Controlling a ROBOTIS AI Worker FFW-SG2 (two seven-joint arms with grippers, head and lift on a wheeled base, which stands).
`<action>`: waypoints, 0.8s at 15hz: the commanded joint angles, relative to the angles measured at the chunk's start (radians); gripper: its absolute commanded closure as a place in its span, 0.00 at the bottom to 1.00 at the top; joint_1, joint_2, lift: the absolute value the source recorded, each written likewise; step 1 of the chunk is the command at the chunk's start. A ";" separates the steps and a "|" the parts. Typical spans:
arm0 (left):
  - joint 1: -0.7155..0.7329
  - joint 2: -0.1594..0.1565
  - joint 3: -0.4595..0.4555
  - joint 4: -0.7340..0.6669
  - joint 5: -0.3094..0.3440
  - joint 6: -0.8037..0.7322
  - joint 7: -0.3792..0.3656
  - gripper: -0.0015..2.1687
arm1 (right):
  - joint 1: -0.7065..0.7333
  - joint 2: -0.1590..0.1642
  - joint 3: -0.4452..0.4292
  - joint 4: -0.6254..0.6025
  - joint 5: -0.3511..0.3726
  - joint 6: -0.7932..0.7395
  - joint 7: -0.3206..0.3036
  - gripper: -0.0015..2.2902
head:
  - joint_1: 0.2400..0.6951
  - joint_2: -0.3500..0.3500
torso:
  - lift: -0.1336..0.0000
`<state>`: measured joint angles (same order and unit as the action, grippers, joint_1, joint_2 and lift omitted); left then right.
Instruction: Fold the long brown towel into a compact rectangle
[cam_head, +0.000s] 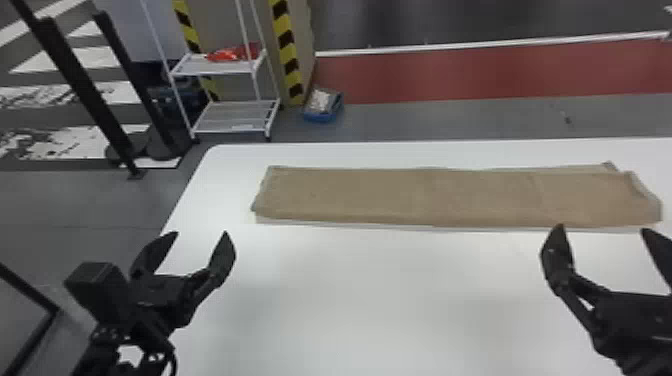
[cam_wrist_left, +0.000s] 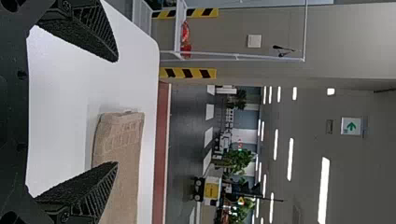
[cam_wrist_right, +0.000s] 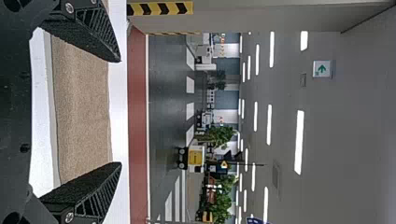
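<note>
The long brown towel (cam_head: 430, 197) lies as a flat strip across the far half of the white table, with a layer edge showing at its far right corner. My left gripper (cam_head: 202, 240) is open above the table's left edge, nearer than the towel's left end. Near the towel's right end, on its near side, my right gripper (cam_head: 607, 237) is open. In the left wrist view, the left gripper (cam_wrist_left: 116, 112) has the towel's end (cam_wrist_left: 119, 140) beyond its fingers. The right wrist view has the towel (cam_wrist_right: 84, 107) beyond the open right gripper (cam_wrist_right: 120, 112).
The white table (cam_head: 350, 290) extends under both arms. Behind its far left corner stands a white shelf rack (cam_head: 235, 115) with a red item, beside a blue bin (cam_head: 322, 106) on the floor. Black posts (cam_head: 85, 95) stand at the left.
</note>
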<state>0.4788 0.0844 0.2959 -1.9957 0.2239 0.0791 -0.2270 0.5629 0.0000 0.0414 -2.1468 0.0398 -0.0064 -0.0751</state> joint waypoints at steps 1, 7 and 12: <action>0.000 0.000 0.000 0.000 0.000 0.000 0.000 0.04 | 0.000 0.001 0.000 0.002 0.000 0.000 0.000 0.04 | 1.00 0.74 | 0.08; 0.000 0.000 -0.001 0.002 0.000 0.000 -0.002 0.04 | 0.000 0.001 0.000 0.004 0.000 -0.004 0.000 0.04 | 1.00 0.74 | 0.08; 0.000 0.000 -0.001 0.002 -0.008 0.000 -0.018 0.04 | 0.000 0.001 0.005 0.007 0.000 -0.007 0.000 0.04 | 1.00 0.73 | 0.08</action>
<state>0.4797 0.0843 0.2945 -1.9945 0.2162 0.0791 -0.2460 0.5645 0.0000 0.0442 -2.1414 0.0399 -0.0130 -0.0751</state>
